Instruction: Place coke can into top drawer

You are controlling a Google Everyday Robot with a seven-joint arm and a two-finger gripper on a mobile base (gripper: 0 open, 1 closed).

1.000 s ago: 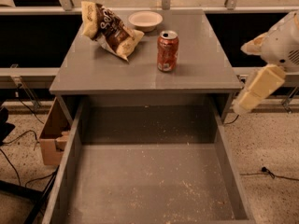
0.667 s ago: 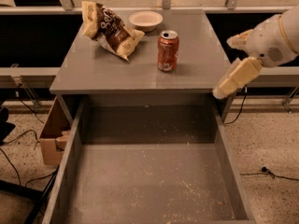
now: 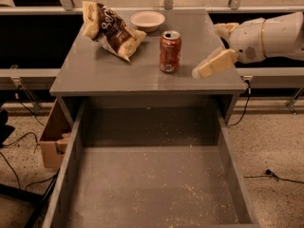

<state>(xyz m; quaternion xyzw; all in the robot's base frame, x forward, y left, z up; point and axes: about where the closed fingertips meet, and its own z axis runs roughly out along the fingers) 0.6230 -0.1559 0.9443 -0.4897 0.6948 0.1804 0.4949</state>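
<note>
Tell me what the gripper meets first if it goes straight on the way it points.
Probably the coke can: the gripper, open above the right side of the cabinet top, points left toward it. Depth is unclear, so it might pass by.

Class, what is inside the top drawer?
Only pale specks on the top drawer floor; its front end is out of view. The coke can stands on the cabinet top, gripper beside it.

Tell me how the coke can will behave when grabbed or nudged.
The coke can stands upright, tall and narrow, so a sideways nudge from the gripper, open beside it, likely tips it. On its side it would probably roll.
</note>
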